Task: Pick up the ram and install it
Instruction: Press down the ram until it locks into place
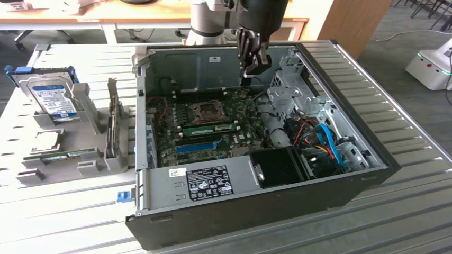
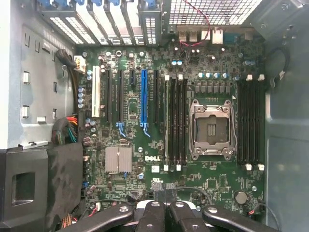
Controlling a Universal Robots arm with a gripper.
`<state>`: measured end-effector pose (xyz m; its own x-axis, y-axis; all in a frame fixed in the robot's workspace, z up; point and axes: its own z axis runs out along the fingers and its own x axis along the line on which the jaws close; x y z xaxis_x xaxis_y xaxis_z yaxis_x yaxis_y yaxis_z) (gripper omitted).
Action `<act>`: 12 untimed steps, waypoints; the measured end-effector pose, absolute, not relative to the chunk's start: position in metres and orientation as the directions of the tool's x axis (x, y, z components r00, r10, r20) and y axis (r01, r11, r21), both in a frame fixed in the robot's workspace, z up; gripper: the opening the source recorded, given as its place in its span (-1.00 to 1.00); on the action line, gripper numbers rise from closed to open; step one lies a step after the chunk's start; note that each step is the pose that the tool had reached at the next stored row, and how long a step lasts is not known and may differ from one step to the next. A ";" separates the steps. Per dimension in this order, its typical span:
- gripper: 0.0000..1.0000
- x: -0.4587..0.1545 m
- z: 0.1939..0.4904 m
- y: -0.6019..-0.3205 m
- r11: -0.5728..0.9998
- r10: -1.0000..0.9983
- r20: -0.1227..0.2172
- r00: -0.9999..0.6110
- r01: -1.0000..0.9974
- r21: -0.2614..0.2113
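Black metal claw (image 1: 253, 66), fingers together and empty, hangs inside the open dark computer case (image 1: 367, 174) near its back wall, well above the thin green ram stick (image 1: 211, 128) seated in a motherboard slot.

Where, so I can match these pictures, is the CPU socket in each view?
Exterior view: the CPU socket sits mid-motherboard inside the open case.
Wrist view: the CPU socket lies between two banks of black memory slots.
Shared landmark: the long blue slot.
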<state>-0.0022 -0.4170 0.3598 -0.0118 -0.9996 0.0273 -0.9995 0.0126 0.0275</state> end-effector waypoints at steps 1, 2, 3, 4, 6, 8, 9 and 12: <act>-0.80 -0.002 0.359 -0.417 0.013 -1.000 0.027 -0.012 -1.000 0.026; -0.80 -0.002 0.358 -0.417 0.013 -1.000 0.027 -0.012 -1.000 0.023; -0.80 -0.002 0.357 -0.417 0.013 -1.000 0.027 -0.012 -1.000 0.020; -0.80 -0.002 0.356 -0.417 0.013 -1.000 0.027 -0.012 -1.000 0.017; -0.80 -0.002 0.353 -0.417 0.013 -1.000 0.027 -0.012 -1.000 0.012; -0.80 -0.002 0.350 -0.417 0.013 -1.000 0.027 -0.012 -1.000 0.008; -0.80 -0.002 0.349 -0.417 0.013 -1.000 0.027 -0.012 -1.000 0.007; -0.80 -0.002 0.347 -0.417 0.013 -1.000 0.027 -0.013 -1.000 0.006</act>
<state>-0.0023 -0.4169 0.3469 -0.0125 -0.9996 0.0269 -0.9999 0.0127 0.0057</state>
